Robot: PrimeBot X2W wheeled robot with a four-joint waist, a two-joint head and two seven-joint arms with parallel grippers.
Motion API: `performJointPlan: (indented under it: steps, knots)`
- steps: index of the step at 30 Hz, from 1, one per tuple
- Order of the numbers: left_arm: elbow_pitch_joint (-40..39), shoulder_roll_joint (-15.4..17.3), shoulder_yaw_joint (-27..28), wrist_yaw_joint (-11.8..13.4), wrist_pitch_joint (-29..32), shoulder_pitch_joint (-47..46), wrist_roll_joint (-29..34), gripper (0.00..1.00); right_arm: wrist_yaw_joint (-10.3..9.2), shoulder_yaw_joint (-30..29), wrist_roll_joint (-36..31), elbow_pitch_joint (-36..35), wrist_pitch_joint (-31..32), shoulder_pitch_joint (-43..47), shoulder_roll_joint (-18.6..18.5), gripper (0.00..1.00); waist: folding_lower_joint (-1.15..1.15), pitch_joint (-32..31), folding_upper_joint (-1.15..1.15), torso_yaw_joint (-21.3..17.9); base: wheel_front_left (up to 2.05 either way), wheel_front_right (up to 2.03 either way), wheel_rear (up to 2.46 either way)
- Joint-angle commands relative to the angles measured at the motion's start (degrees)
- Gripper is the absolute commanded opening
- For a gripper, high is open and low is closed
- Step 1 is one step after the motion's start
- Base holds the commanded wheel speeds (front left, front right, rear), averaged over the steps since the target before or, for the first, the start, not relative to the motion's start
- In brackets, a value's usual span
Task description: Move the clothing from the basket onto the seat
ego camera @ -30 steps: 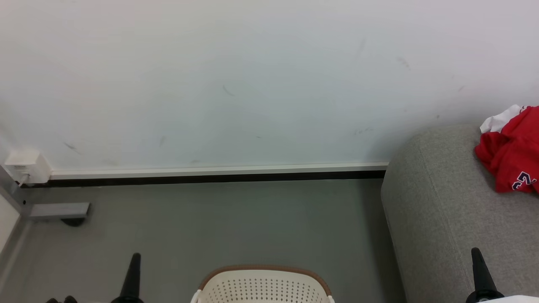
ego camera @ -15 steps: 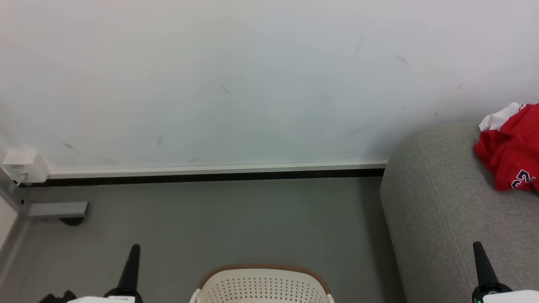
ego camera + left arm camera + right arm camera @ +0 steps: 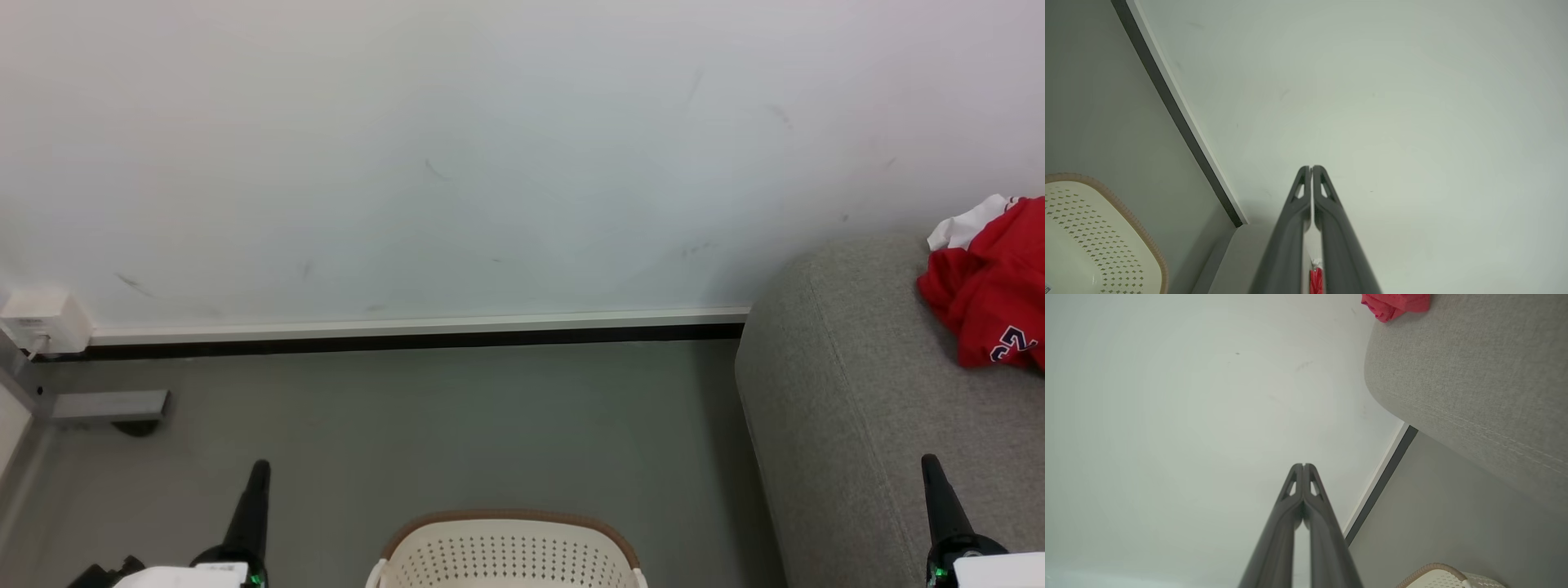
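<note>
The basket (image 3: 506, 551) sits on the grey floor (image 3: 457, 425) at six o'clock. At three o'clock the clothing (image 3: 992, 302) lies crumpled on the seat (image 3: 849, 408). The left gripper (image 3: 258, 478) at seven and the right gripper (image 3: 932, 474) at five point upward, fingers together.

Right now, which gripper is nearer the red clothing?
The right gripper, seen against the grey seat that bears the clothing; the left gripper sits on the basket's far side.

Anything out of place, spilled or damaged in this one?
Nothing serious. The clothing lies in a crumpled heap on the seat, and the wall carries a few faint dark scuffs. The basket looks intact.
</note>
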Motion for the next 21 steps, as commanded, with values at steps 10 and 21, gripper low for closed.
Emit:
performJointPlan:
  steps: [10, 21]
  knots:
    - [-0.49, 0.44, 0.67, -0.43, 1.4, -1.63, -5.04, 0.0, -0.12, -0.53, 5.24, -0.84, 1.31, -1.34, -0.55, 0.0, 0.0, 0.23, 0.0, -0.16, 0.0, 0.0, 0.0]
    - [-0.63, 0.47, 0.91, -0.54, 2.64, -2.2, -9.53, 0.0, -0.13, -0.92, 9.69, -1.35, 2.43, -1.62, -0.57, 0.0, 0.0, 0.49, 0.0, -0.34, 0.0, 0.0, 0.0]
